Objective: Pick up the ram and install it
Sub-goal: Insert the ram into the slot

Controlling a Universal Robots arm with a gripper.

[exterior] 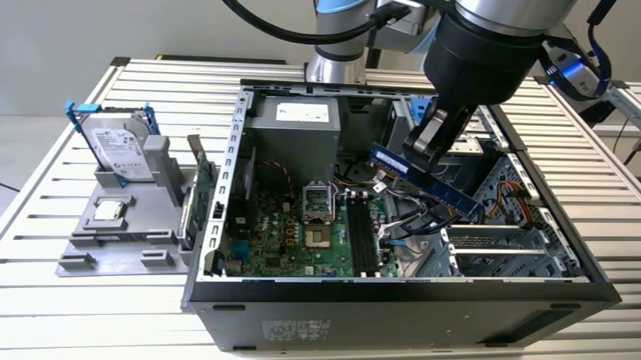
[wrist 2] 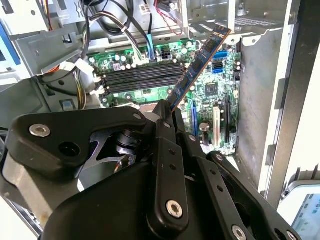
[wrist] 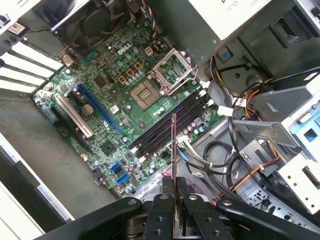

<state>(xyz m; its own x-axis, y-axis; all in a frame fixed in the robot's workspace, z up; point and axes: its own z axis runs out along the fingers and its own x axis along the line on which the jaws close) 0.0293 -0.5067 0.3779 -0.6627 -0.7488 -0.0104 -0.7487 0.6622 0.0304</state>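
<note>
Blue ram (wrist 2: 201,65) in the tool (wrist 2: 167,117)

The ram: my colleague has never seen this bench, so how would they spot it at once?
Find the open computer case on the slatted table, then the black gripper hanging over its inside. Clamped in it, tilted above the motherboard, is the ram: a long, thin blue stick, narrower than the green card and the silver hard drive standing outside the case.

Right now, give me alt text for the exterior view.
The gripper holds the ram tilted above the motherboard of an open computer case. On the exterior view's left, a hard drive stands in a grey holder.
</note>
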